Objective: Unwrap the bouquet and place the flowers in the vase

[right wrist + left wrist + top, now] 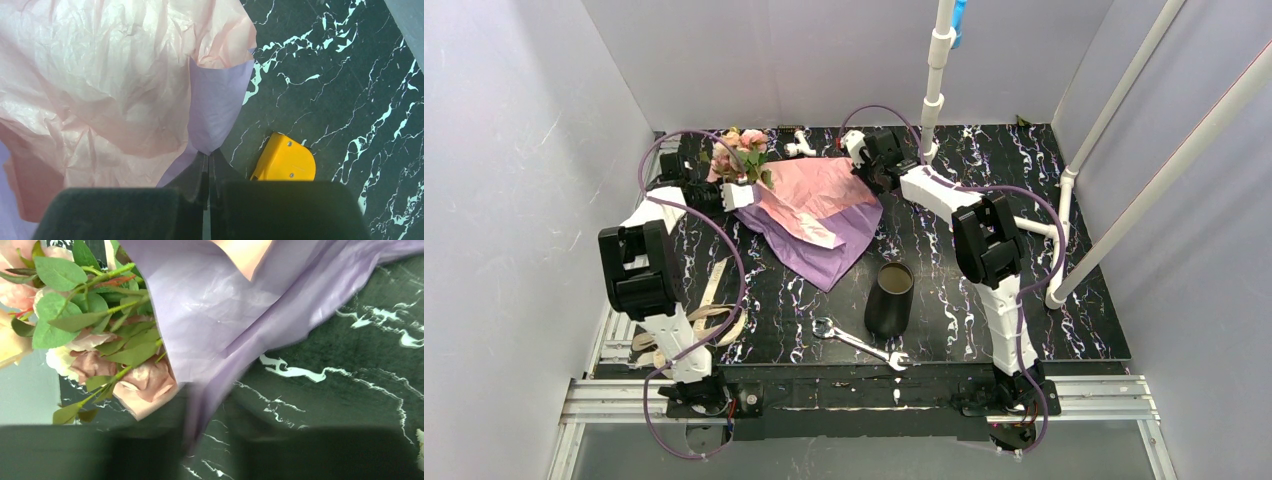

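Note:
The bouquet's paper lies spread open on the table, pink side up with purple underneath. The flowers, pink and cream roses with green leaves, rest at its far left end, and fill the upper left of the left wrist view. My left gripper is right beside them. Its jaws stand slightly apart, and a blurred strip of the purple paper runs down between them. My right gripper is shut on a purple corner of the paper at the sheet's far right edge. The black vase stands upright near the front.
A silver wrench lies in front of the vase. A beige ribbon hangs over the table's left front edge. A yellow block sits by my right fingers. There is a white pipe fitting at the back, and white pipes on the right.

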Tool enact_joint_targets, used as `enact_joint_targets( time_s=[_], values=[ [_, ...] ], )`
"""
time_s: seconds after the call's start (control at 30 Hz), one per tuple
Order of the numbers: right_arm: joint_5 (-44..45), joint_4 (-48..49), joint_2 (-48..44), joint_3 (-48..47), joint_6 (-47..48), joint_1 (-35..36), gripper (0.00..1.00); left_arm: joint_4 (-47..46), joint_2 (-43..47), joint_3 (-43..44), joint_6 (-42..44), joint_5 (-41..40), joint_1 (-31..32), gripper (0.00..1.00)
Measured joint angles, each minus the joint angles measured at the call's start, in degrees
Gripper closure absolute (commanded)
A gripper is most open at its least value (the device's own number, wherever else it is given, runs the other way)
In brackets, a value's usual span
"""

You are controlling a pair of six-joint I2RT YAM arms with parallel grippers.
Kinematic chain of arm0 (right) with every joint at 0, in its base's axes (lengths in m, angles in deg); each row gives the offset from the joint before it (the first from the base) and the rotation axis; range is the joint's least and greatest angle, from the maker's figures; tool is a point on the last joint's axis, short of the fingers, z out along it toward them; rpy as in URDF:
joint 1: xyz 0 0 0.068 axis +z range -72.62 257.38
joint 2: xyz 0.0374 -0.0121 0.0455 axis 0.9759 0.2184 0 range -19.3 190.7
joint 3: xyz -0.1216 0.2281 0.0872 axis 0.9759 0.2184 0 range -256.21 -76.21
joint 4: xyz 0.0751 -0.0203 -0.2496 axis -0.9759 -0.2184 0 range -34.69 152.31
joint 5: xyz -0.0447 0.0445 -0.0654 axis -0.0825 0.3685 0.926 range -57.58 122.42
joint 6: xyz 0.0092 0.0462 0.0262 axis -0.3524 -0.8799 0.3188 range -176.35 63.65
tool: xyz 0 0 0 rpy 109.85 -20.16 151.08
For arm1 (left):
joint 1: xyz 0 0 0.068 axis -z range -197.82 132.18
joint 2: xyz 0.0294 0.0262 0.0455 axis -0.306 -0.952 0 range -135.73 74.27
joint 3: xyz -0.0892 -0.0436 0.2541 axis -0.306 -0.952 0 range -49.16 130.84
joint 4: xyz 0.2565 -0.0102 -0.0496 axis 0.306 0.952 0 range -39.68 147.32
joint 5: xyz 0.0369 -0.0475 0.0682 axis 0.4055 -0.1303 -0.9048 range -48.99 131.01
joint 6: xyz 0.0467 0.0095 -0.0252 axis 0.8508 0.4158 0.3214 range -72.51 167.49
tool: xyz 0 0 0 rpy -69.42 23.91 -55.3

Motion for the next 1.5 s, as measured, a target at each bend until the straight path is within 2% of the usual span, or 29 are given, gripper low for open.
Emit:
enact_joint_targets(
  time_s=[0.17, 0.23, 0.27, 0.47, 0.63, 0.77, 1.0, 1.07, 1.17, 1.27, 1.5],
  values=[
    [-0.5, 0.0, 0.0, 0.0, -1.0, 0.0, 0.99, 3.4, 3.3, 1.7, -4.3, 4.3, 1.4, 0.39],
    [-0.6, -0.1, 0.0, 0.0, -1.4, 0.0, 0.99, 4.8, 4.6, 4.3, -5.7, 6.0, 2.8, 0.3],
    [-0.6, -0.1, 0.0, 0.0, -1.6, 0.0, 0.99, 5.1, 4.9, 5.4, -6.2, 6.6, 3.4, 0.29],
    [-0.7, -0.1, 0.0, 0.0, -1.9, 0.0, 0.99, 8.6, 5.4, 7.8, -6.0, 9.2, 7.9, 0.34],
    [-0.7, -0.1, 0.0, 0.0, -2.0, 0.0, 0.99, 11.5, 3.8, 8.5, -3.2, 9.6, 12.5, 0.33],
    [-0.7, -0.1, 0.0, 0.0, -2.0, 0.0, 0.99, 12.2, 0.2, 9.9, 0.2, 9.1, 15.7, 0.32],
    [-0.6, -0.1, 0.0, 0.0, -1.9, 0.0, 0.99, 12.5, -8.9, 14.2, 6.2, 5.7, 17.4, 0.34],
    [-0.6, -0.1, 0.0, 0.0, -1.9, 0.0, 0.99, 12.3, -11.1, 14.5, 7.6, 4.4, 17.6, 0.4],
    [-0.6, 0.0, 0.0, 0.1, -1.8, 0.0, 0.99, 12.1, -13.3, 15.2, 9.1, 2.8, 17.8, 0.57],
    [-0.6, 0.3, 0.0, 0.5, -1.7, 0.0, 0.99, 11.3, -13.7, 16.0, 9.4, 1.5, 18.0, 0.99],
    [-0.6, 0.8, 0.1, 2.0, -1.8, 0.0, 0.99, 13.9, -10.4, 16.4, 8.4, 0.6, 17.3, 1.0]
  ],
)
